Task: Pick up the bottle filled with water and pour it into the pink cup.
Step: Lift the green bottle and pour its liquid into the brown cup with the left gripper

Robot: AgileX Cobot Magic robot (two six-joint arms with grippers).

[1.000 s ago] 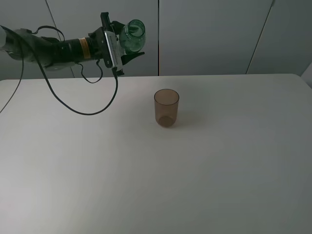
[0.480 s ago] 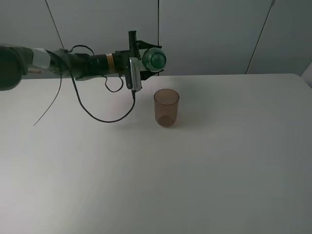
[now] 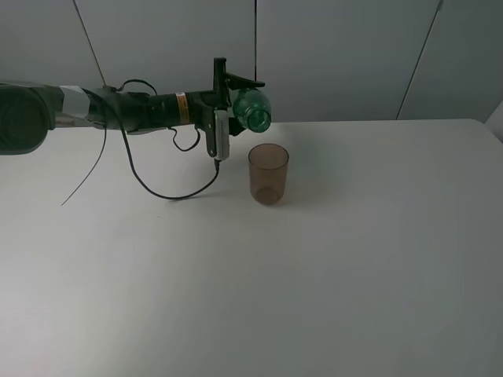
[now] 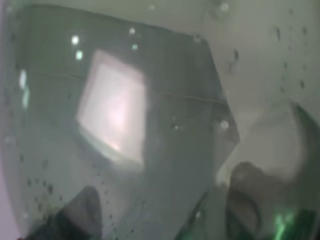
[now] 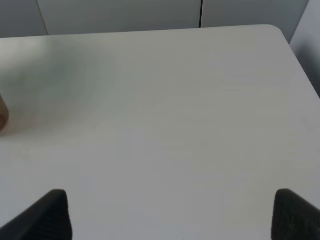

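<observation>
My left gripper (image 3: 238, 102) is shut on the green bottle (image 3: 252, 110) and holds it in the air, tipped on its side with the open neck pointing down toward the pink cup (image 3: 269, 173). The neck hangs just above and behind the cup's left rim. I see no stream of water. The cup stands upright on the white table (image 3: 354, 275). In the left wrist view the wet green bottle wall (image 4: 125, 130) fills the picture. My right gripper (image 5: 172, 217) is open and empty over bare table; a sliver of the cup (image 5: 2, 116) shows at that view's edge.
A black cable (image 3: 169, 192) loops down from the left arm to the table left of the cup. The table's far edge meets a grey panelled wall (image 3: 354, 55). The right arm is out of the exterior view.
The left arm has carried the bottle right and down, from up at the back left to just over the cup, tipping its neck lower. The cup has not moved.
</observation>
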